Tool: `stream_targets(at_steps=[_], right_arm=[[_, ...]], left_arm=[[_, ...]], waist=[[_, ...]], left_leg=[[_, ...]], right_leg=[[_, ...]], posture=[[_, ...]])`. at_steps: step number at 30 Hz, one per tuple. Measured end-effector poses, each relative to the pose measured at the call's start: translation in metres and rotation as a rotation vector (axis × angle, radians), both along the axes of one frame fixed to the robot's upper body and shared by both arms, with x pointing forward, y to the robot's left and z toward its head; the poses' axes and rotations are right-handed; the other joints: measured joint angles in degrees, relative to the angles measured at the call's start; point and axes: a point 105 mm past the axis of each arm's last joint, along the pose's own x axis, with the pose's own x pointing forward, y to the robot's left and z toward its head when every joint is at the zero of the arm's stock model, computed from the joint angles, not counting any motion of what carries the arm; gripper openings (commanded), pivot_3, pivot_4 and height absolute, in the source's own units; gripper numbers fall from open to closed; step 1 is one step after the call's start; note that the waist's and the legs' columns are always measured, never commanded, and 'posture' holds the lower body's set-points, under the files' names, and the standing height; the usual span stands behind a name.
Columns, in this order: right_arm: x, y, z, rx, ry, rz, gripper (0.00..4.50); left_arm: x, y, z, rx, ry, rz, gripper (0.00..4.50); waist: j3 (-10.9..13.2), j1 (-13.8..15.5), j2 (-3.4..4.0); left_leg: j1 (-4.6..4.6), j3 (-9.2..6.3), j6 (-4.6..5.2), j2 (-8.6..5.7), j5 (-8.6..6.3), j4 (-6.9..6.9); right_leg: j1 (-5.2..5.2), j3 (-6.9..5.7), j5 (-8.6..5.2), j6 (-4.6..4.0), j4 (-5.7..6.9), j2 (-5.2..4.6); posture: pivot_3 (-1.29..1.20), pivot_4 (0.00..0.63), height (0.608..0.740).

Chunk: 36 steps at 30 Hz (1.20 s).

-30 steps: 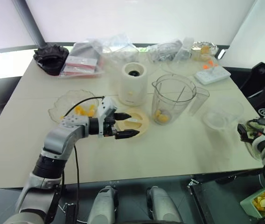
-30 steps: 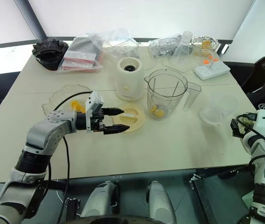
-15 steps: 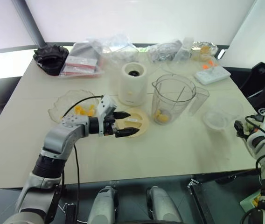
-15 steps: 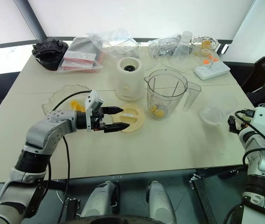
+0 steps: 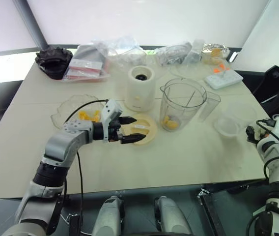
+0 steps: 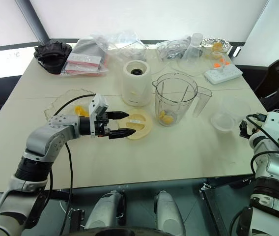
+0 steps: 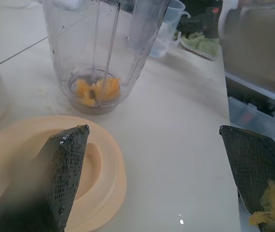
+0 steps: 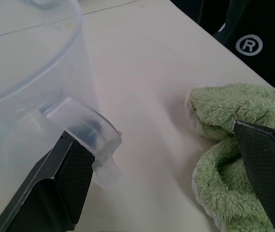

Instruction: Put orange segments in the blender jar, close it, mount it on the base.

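Nearby, cream lid [image 5: 143, 130], ruffled dish [image 5: 68, 110], green cloth [image 8: 224, 159]

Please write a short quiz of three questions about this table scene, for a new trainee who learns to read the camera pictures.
1. True or false: the blender jar already stands mounted on the base.
2. Over which object is the left gripper positioned? A) the ruffled glass dish B) the flat cream lid C) the power strip
3. Fill in: the orange segments inside the jar lie at its ____, around the blade.

Key
1. False: the jar stands on the table, beside the base.
2. B: the open gripper is over the flat cream lid.
3. bottom
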Motion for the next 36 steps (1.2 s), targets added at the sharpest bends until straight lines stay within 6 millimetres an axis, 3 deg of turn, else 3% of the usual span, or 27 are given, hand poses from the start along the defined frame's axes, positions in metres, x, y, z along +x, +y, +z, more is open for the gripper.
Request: stream_targets(at_steps=[2,9,12,25,32,36], right_arm=[[0.002,0.002,0.0,0.005,-0.008,-0.004,3.58],[0.008,0.007,-0.001,0.016,-0.027,0.002,0.02],[0.016,0.011,0.013,0.01,-0.084,0.022,0.02],[0.012,0.016,0.009,0.051,-0.116,0.019,0.02],[0.011,0.037,0.009,0.187,-0.214,0.016,0.02],[0.011,0.043,0.021,0.222,-0.277,0.01,0.02]], left_arm=[[0.0,0.0,0.0,0.001,-0.001,0.001,4.5],[0.0,0.0,0.0,0.003,-0.002,0.004,4.5],[-0.001,-0.002,0.0,0.01,-0.006,-0.006,4.5],[0.0,-0.003,0.001,0.015,-0.017,-0.003,4.5],[0.002,-0.009,0.005,-0.035,-0.015,0.009,4.5],[0.006,-0.006,0.011,-0.052,-0.03,0.025,4.5]], waist=[[0.0,0.0,0.0],[0.0,0.1,0.0],[0.0,0.3,0.0],[0.0,0.0,0.01],[0.0,-0.1,0.09],[0.1,-0.1,0.22]], left_leg=[[0.0,0.0,0.0,0.0,0.0,0.0],[-0.01,0.0,0.0,0.0,0.0,-0.01],[0.03,-0.06,0.0,0.0,0.0,-0.01],[0.04,-0.03,0.0,0.01,0.0,-0.01],[0.04,-0.03,0.0,0.03,0.0,-0.05],[0.04,-0.02,0.0,0.03,0.0,-0.08]], right_leg=[[0.0,0.0,0.0,0.0,0.0,0.0],[0.0,0.01,0.0,0.0,-0.01,0.0],[0.08,-0.02,0.0,0.0,-0.01,0.0],[0.08,0.0,0.0,0.0,-0.02,0.0],[0.02,0.01,0.0,0.0,0.0,0.02],[0.0,0.03,0.0,0.01,0.0,0.02]], posture=[[0.0,0.15,0.74],[0.0,0.15,0.74],[0.0,0.15,0.74],[0.0,0.15,0.74],[0.0,0.15,0.74],[0.0,0.15,0.74]])
